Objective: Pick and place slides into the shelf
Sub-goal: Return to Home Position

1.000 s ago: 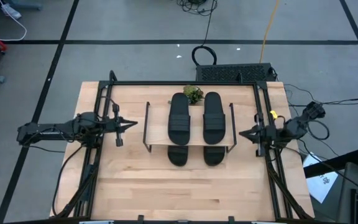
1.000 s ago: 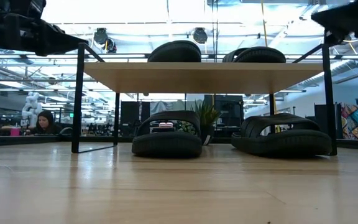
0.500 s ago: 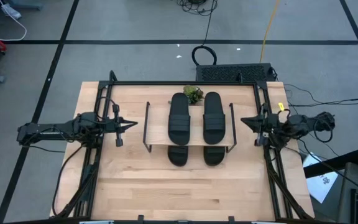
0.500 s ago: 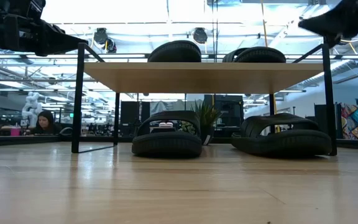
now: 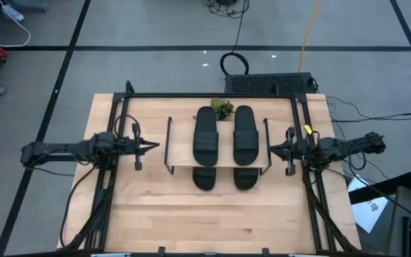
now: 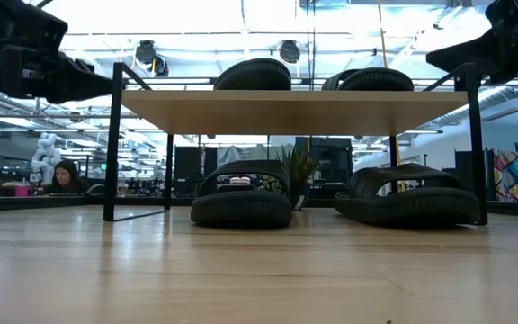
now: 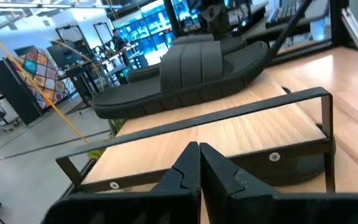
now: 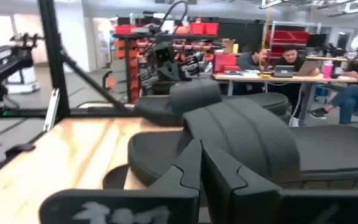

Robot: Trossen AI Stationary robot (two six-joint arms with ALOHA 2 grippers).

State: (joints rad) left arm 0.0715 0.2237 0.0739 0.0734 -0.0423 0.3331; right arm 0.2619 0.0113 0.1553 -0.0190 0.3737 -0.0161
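Your shelf (image 5: 181, 146) stands midway between the left and right edges of the tabletop (image 5: 191, 214), nearer the far edge. Two slides (image 5: 206, 135) lie side by side on top of it. The other two (image 6: 241, 202) lie on the tabletop beneath, their ends sticking out past the shelf's near side. A small plant (image 5: 222, 108) sits just behind the shelf. Your left hand (image 5: 155, 145) hangs between the tabletop's left edge and the shelf, tips aimed at the shelf's left side and apart from it. Its fingers (image 7: 182, 171) are pressed together with nothing between them. Your right hand (image 5: 271, 149) hangs just beside the shelf's right wire side, fingers (image 8: 185, 165) likewise closed on nothing.
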